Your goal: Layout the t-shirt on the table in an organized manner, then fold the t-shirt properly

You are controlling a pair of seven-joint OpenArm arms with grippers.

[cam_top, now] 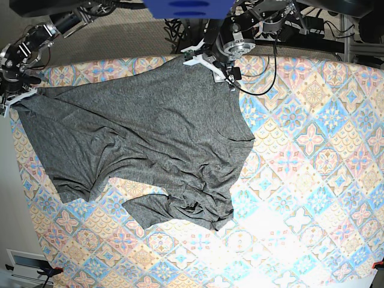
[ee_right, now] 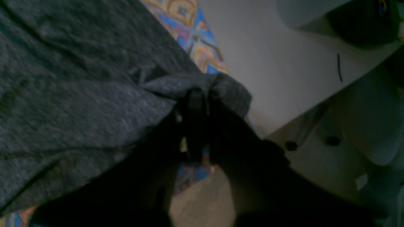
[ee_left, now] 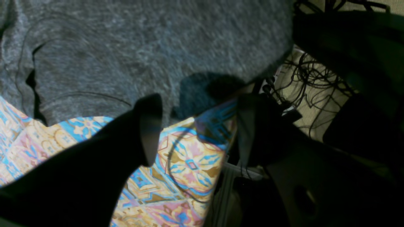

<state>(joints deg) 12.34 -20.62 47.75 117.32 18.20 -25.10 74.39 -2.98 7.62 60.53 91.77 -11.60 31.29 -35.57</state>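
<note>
Layout step: the t-shirt point(cam_top: 150, 138) is pinched by the right claw point(ee_right: 202, 94) at the table point(cam_top: 312, 180) edge; left claw point(ee_left: 195, 126) is spread, empty. Next, crumpled near hem needs flattening.

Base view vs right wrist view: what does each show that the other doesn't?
Only base: the whole t-shirt, body spread but bunched and wrinkled along its lower edge, and the left claw at the top edge near the collar. Only right wrist: a close view of the right claw shut on a pinched fold of fabric at the table's edge. Both: grey shirt on the patterned table.
</note>
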